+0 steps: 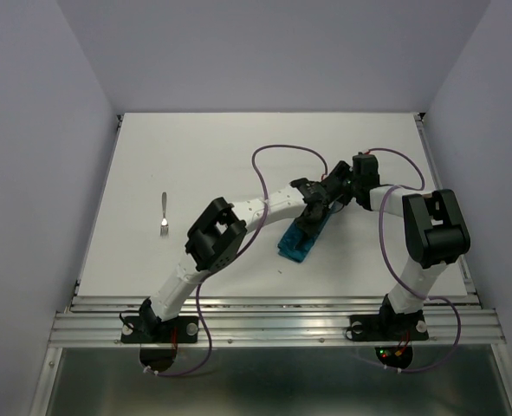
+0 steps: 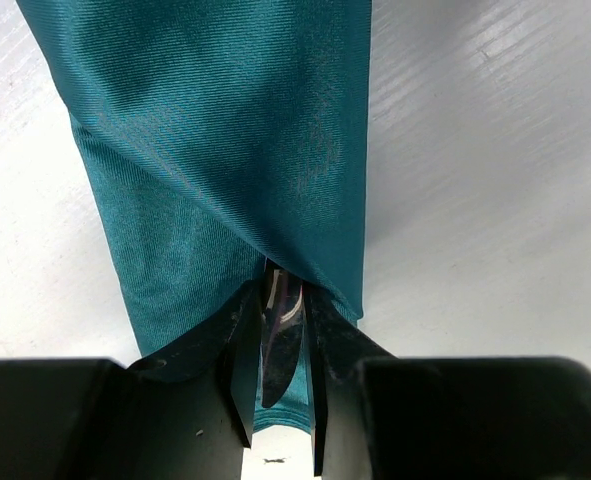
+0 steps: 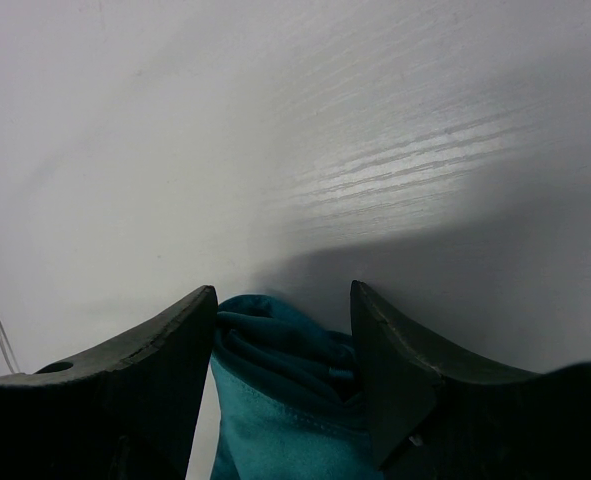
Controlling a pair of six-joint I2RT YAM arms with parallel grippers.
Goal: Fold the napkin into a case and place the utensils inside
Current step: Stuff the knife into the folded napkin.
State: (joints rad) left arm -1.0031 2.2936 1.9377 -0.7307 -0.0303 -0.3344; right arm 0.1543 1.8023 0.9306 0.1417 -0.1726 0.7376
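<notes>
The teal napkin (image 1: 295,244) lies folded as a narrow case (image 2: 225,150) on the white table, right of centre. My left gripper (image 1: 310,211) hangs over its near end, shut on a slim silver utensil (image 2: 278,350) whose far part is hidden under a fold of the cloth. The left gripper's fingers (image 2: 237,335) stand close on both sides of the metal. My right gripper (image 1: 332,195) is just beyond it. Its jaws sit wide on the bunched end of the napkin (image 3: 275,400), touching it on both sides. Another silver utensil (image 1: 164,217) lies alone at the left.
The white table (image 1: 195,156) is walled in by pale panels on three sides. Purple cables (image 1: 277,152) loop above both arms near the case. The metal rail (image 1: 273,322) with both arm bases runs along the near edge.
</notes>
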